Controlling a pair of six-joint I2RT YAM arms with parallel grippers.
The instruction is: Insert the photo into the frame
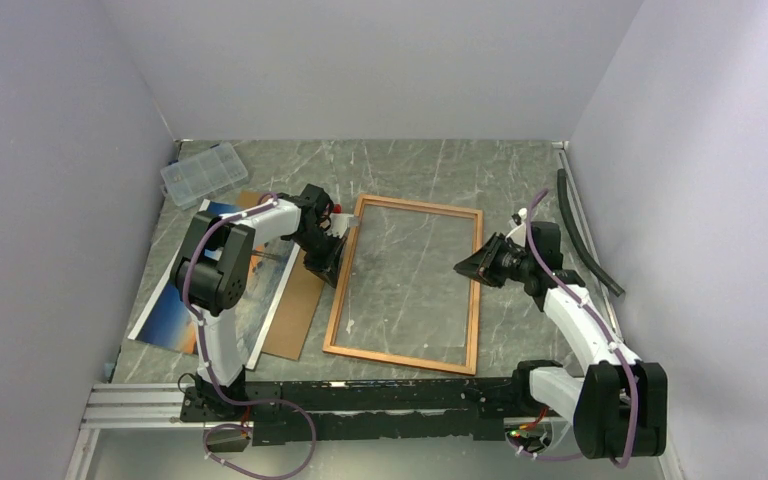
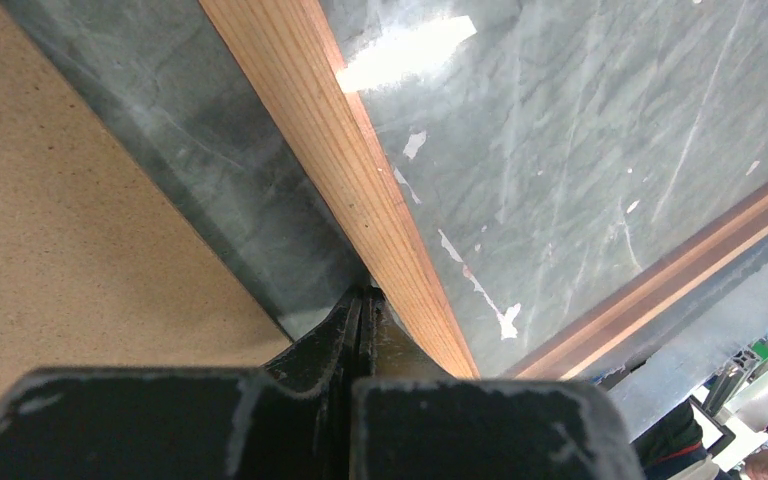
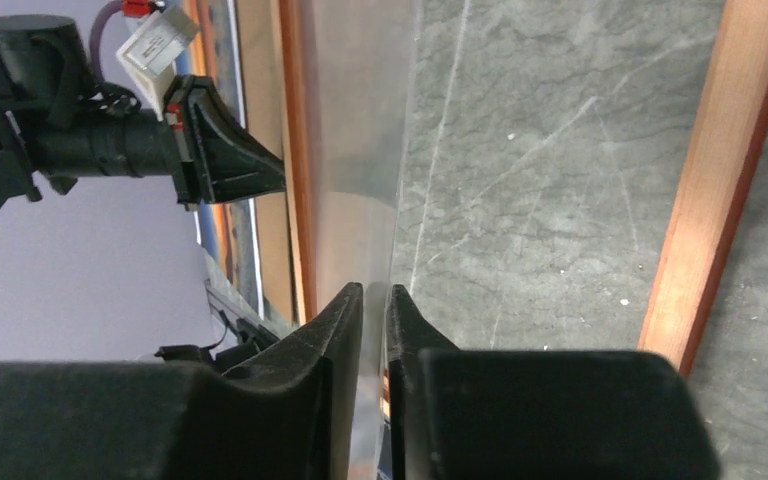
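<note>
On grey marbled bench [image 1: 410, 165]: red-orange wooden rectangular frame [image 1: 475, 320]. My left jaws pressed together at its 9 o'clock rail; right jaws at 3 o'clock, barely parted, cannot tell if pinching. Rectangular sunset photo print [image 1: 175, 310] at frame's 9 o'clock.

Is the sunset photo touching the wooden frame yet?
Apart. The top view shows the photo lying left of the frame, with a brown board lying between them.
</note>
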